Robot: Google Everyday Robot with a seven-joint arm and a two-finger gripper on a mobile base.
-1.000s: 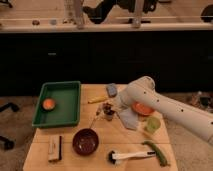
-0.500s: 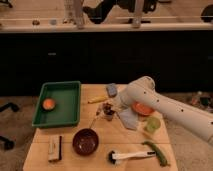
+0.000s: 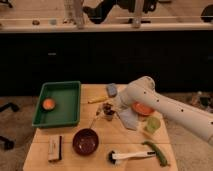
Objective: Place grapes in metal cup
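My gripper [image 3: 110, 109] is at the end of the white arm [image 3: 165, 107], which reaches in from the right over the middle of the wooden table [image 3: 40, 162]. A small dark lumpy bunch, the grapes [image 3: 106, 106], is at the gripper's tip. Right below it stands the small grey metal cup [image 3: 108, 117]. I cannot tell whether the grapes touch the cup or hang just above it. The arm hides what is behind the gripper.
A green tray [image 3: 64, 116] at the left holds an orange fruit [image 3: 48, 103]. A dark bowl [image 3: 85, 141] sits in front of the cup. A light green cup [image 3: 152, 124], an orange plate [image 3: 142, 108], a grey cloth [image 3: 129, 120], a white brush [image 3: 131, 156] and a green pod [image 3: 158, 153] lie to the right.
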